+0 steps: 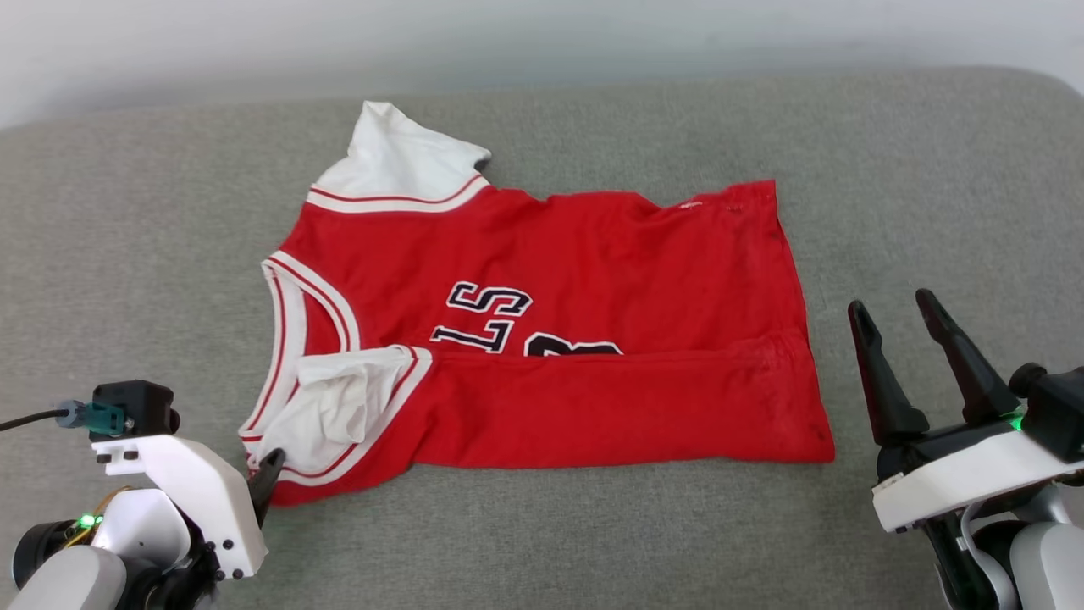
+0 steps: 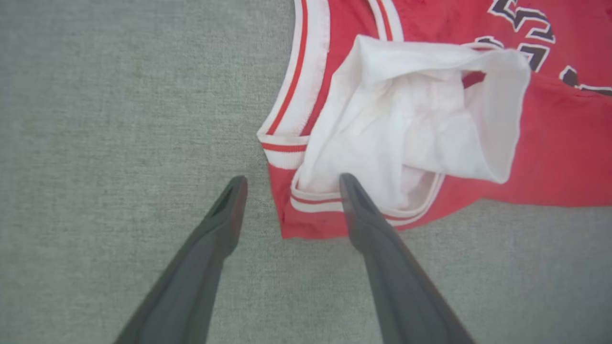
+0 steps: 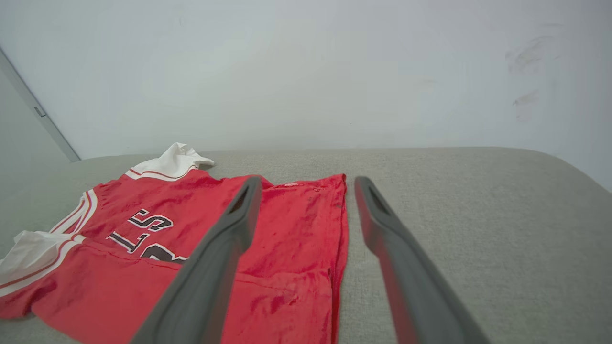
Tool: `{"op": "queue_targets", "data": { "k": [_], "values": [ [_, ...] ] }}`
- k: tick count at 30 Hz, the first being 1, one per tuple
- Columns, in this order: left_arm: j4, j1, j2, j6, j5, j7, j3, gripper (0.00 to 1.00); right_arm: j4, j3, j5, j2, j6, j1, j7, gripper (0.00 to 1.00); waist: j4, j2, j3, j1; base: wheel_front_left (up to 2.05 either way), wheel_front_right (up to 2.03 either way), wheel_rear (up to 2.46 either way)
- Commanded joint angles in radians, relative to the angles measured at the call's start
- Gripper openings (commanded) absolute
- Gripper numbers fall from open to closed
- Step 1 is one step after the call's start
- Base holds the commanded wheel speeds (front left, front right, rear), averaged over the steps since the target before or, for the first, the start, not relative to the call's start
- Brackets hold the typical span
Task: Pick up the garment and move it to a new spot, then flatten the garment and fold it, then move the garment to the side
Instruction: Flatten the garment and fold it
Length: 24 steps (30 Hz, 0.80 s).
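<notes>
A: Head view first. Whereabouts of the garment [image 1: 593,280]?
B: Mid-frame on the grey cushion [image 1: 542,542], collar toward 9 o'clock, hem toward 3. Near long edge turned up over the number, probably a first lengthwise fold.
A: And the pincers?
B: Left pincer [image 1: 269,470] at 7 o'clock, tip beside the tucked white sleeve [image 1: 334,407]. Right pincer [image 1: 889,301] at 4 o'clock, spread wide, clear of the hem, gripping nothing.
A: Left wrist view?
B: Spread wide too, empty, straddling the shoulder corner. Likely placed to tidy that bunched sleeve at 1 o'clock.
A: Right wrist view?
B: Wide and empty, hem edge between the fingers, garment toward 8 o'clock. Seemingly parked to leave the fold undisturbed.
</notes>
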<state>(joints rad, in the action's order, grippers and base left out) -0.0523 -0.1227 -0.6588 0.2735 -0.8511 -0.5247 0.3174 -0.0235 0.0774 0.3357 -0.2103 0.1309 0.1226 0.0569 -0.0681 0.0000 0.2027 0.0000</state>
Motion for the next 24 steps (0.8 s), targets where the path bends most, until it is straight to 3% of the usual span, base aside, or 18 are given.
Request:
{"op": "queue_targets", "data": {
  "k": [1,9,10,11,12,13,20,24],
  "values": [
    [0.009,0.003,0.004,0.006,-0.009,-0.006,-0.004,1.00,-0.015,-0.008,-0.001,0.011,0.000,0.005,0.005,1.00,-0.024,0.0000,0.040,0.0000,0.00,0.00,0.00],
    [0.115,-0.021,0.033,-0.034,-0.066,-0.094,0.043,1.00,-0.019,-0.018,-0.001,0.034,0.000,0.019,0.010,1.00,-0.053,0.0000,0.094,0.0000,0.00,0.00,0.00],
    [0.130,-0.019,0.042,-0.043,-0.079,-0.117,0.058,0.83,-0.017,-0.017,0.000,0.034,0.000,0.021,0.010,1.00,-0.055,0.0000,0.095,0.0000,0.00,0.00,0.00],
    [0.141,-0.020,0.054,-0.052,-0.090,-0.129,0.066,0.40,-0.014,-0.018,0.000,0.033,0.000,0.022,0.010,1.00,-0.057,0.0000,0.094,0.0000,0.00,0.00,0.00],
    [0.149,-0.024,0.064,-0.059,-0.100,-0.138,0.070,0.08,-0.012,-0.019,0.001,0.031,0.000,0.024,0.008,1.00,-0.059,0.0000,0.092,0.0000,0.00,0.00,0.00],
    [0.158,-0.024,0.068,-0.063,-0.102,-0.145,0.076,0.00,-0.009,-0.021,0.003,0.030,0.000,0.025,0.007,1.00,-0.060,0.0000,0.088,0.0000,0.00,0.00,0.00],
    [0.149,-0.047,0.060,-0.074,-0.059,-0.016,0.029,0.00,0.007,-0.046,0.024,0.012,0.000,0.001,-0.043,1.00,-0.047,0.0000,0.045,0.0000,0.00,0.00,0.00],
    [0.096,-0.044,0.056,-0.060,-0.027,0.062,0.004,0.00,0.044,-0.052,0.062,-0.014,0.000,-0.012,-0.173,1.00,-0.029,0.0000,0.023,0.0000,0.00,0.00,0.00]
  ]
}}
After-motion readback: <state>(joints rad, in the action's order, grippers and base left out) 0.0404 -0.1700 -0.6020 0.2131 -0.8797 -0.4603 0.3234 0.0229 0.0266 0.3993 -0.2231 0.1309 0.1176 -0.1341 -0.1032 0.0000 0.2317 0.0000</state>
